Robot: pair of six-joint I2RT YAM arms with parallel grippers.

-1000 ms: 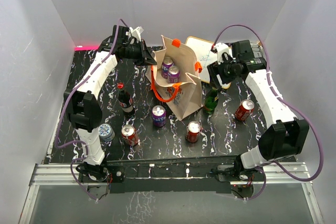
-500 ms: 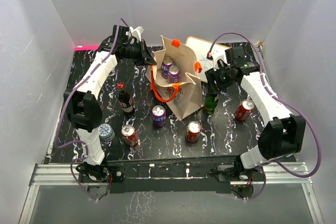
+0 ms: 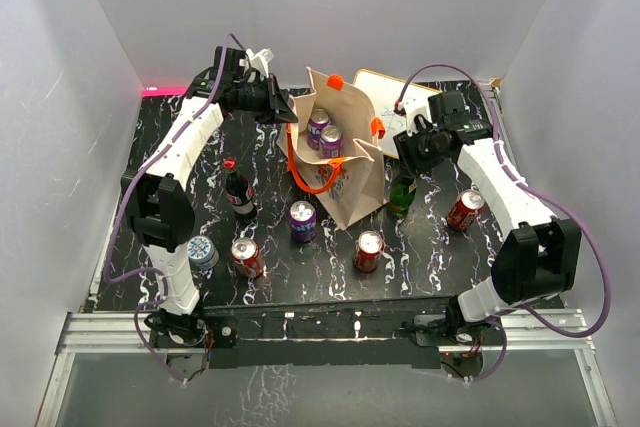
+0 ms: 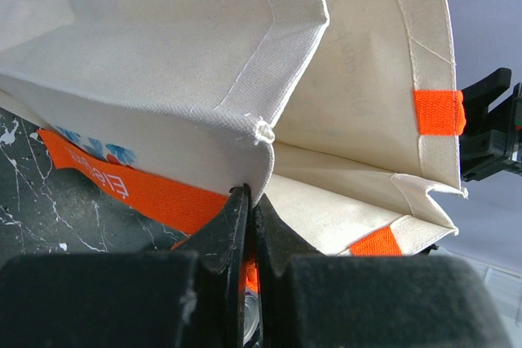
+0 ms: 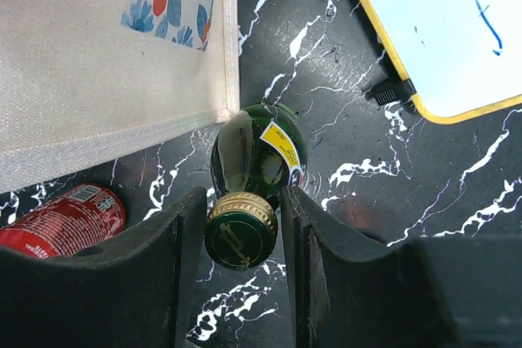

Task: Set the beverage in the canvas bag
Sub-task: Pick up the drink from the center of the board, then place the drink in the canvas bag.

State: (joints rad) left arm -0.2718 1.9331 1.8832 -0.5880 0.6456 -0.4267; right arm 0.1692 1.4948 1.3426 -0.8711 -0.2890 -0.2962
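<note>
The right gripper (image 5: pixel 243 209) has come down over the green bottle (image 5: pixel 257 148), its jaws drawn narrower. They now flank the gold-rimmed cap (image 5: pixel 241 230) closely; I cannot tell whether the pads press on it.

One table (image 3: pixel 440 247), black marble with white veins, runs to white walls on three sides, with open room along its front. One bag (image 3: pixel 355 182) of beige canvas (orange straps, floral print) stands at centre, its mouth open. The left gripper (image 4: pixel 249 201) is pinched tight on the bag's left rim corner. One whiteboard (image 3: pixel 385 87) lies flat behind the bag.

There are two bottles. The green one stands upright just beside the bag's right side. A dark bottle (image 3: pixel 238 192) with a red cap stands well to the left.

There are seven cans:
- three red cans on the table, at front left (image 3: pixel 247 257), front centre (image 3: pixel 368 250) and right (image 3: pixel 465 209)
- three purple cans, two inside the bag (image 3: pixel 325 134) and one before it (image 3: pixel 302 220)
- one blue-and-white can (image 3: pixel 202 252) near the left edge
</note>
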